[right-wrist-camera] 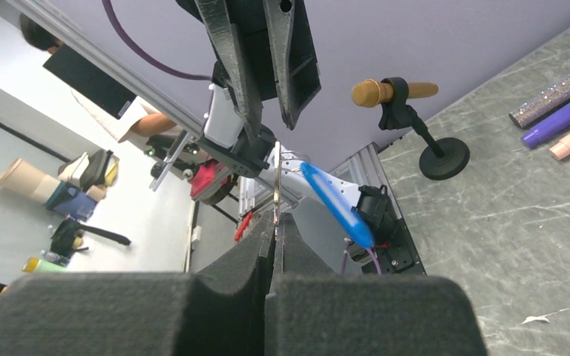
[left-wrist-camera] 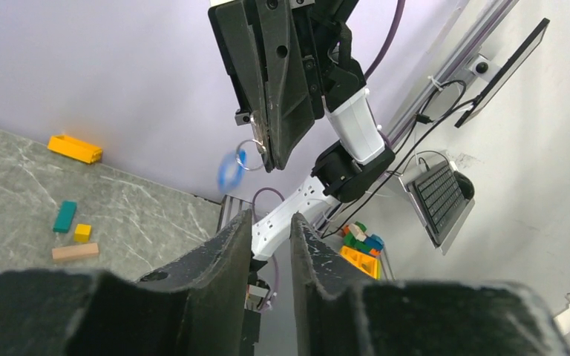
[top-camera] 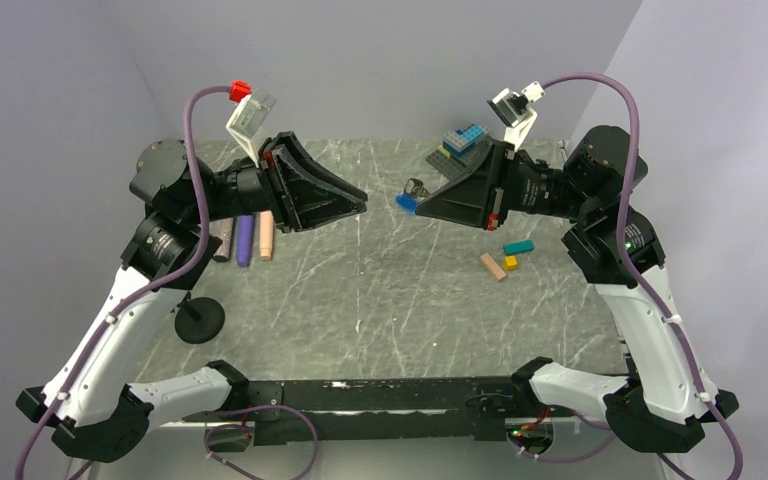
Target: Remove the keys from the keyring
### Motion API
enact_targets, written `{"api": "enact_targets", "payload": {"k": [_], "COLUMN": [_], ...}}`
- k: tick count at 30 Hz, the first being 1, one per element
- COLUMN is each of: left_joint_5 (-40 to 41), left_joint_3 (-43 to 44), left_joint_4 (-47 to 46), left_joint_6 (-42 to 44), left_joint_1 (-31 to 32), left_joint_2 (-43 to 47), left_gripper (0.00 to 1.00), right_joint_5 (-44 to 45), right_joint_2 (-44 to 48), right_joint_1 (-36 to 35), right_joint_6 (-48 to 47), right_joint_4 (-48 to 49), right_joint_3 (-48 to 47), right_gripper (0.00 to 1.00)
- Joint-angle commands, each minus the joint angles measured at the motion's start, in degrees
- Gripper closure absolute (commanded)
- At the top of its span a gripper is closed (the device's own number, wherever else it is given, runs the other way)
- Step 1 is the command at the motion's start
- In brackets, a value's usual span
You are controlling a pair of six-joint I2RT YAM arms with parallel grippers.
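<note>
Right jaws pinch keyring (right-wrist-camera: 275,178) edge, keys (right-wrist-camera: 338,204) hanging free.

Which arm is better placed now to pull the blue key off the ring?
Probably the left. The right fingers are shut on the ring, and the blue key hangs beside them. The left fingers are open, empty and facing the key.

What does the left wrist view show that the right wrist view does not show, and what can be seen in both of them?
Only the left wrist view shows the teal brick, the yellow brick and the tan block on the table. Only the right wrist view shows the purple marker and the black stand. Both views show the keyring pinched in the right gripper, with the blue key hanging on it.
</note>
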State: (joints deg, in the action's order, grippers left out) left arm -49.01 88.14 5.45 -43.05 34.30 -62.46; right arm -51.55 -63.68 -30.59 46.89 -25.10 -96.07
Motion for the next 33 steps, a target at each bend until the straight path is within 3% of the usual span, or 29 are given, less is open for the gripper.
{"api": "enact_targets", "payload": {"k": [1,3,7,10,17,22,29,33], "left_joint_5": [1.50,2.27,5.62,8.41,11.30,9.77,15.31,14.64], "left_joint_3": [0.28,0.46,1.00,1.46,0.29,4.86,14.16,17.20], "left_joint_4": [0.91,2.35,5.60,6.93,5.22,6.08,10.69,11.34], "left_joint_6": [1.48,2.54,6.02,9.37,17.26,21.29,28.30,25.09], "left_joint_1": [-0.32,-0.31,-0.33,-0.29,-0.08,1.47,10.33,11.22], "left_joint_2": [1.89,2.26,4.01,5.69,8.09,3.63,-3.98,-7.29], "left_gripper": [0.66,0.55,0.24,0.16,0.11,0.10,0.12,0.20], "right_joint_5": [-0.76,-1.40,-2.40,-2.92,-6.71,-7.85,-4.27,-2.60], "right_joint_2": [0.88,0.78,0.60,0.84,0.59,-0.12,-1.61,-1.57], "right_joint_1": [0.04,0.06,0.09,0.10,0.07,0.06,0.05,0.07], "right_joint_6": [-0.17,0.08,-0.08,-0.12,1.04,-0.21,-3.11,-3.87], "right_joint_4": [0.27,0.40,-0.16,-0.61,0.20,-1.94,-7.32,-8.33], "right_joint_3": [-2.12,-2.48,-3.26,-3.17,-2.70,-3.76,-7.04,-7.53], "right_gripper": [1.00,1.00,1.00,1.00,1.00,1.00,1.00,1.00]}}
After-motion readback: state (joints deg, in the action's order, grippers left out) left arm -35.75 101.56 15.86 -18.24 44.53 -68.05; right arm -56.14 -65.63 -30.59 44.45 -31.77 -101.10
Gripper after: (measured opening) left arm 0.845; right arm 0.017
